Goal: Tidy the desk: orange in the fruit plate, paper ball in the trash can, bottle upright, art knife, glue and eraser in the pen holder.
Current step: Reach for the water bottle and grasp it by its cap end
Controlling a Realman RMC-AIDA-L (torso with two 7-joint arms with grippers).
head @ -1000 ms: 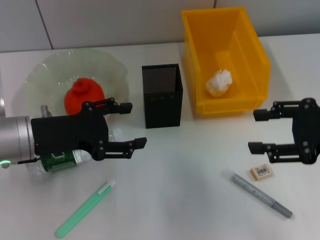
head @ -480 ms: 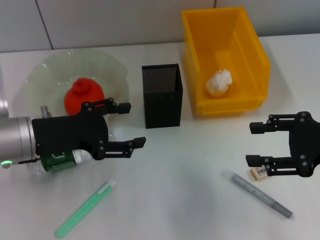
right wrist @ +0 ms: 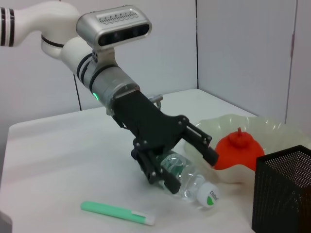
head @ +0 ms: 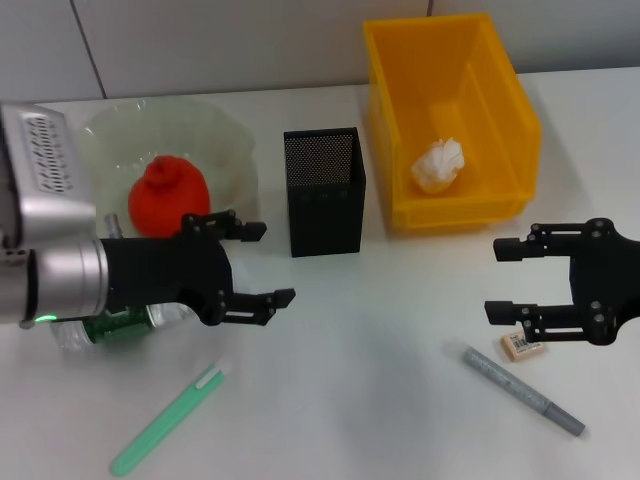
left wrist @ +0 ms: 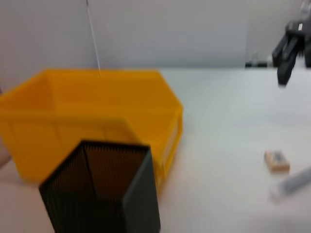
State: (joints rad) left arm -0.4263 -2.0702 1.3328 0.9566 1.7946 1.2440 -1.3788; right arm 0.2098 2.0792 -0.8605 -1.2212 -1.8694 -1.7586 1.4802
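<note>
Underneath everything, the tabletop (head: 360,400) is plain white and matte, backed by a pale panelled wall. At its far edge the yellow plastic trash can (head: 490,190) holds the crumpled paper ball (head: 440,165); beside it stands the black mesh pen holder (head: 323,192), square and empty as far as shows. Left of that, the wavy translucent fruit plate (head: 225,140) carries the orange (head: 166,194). The left hand (head: 255,265) hovers with its fingers spread wide, holding nothing, above the clear bottle (right wrist: 187,177), which lies on its side near the plate. A green art knife (head: 170,418) lies close to the near edge. On the right, the right hand (head: 505,280) hangs wide open just over the small eraser (head: 524,343), with the grey glue (head: 522,390) stick lying slantwise just beside it. Open white surface stretches between the two hands
</note>
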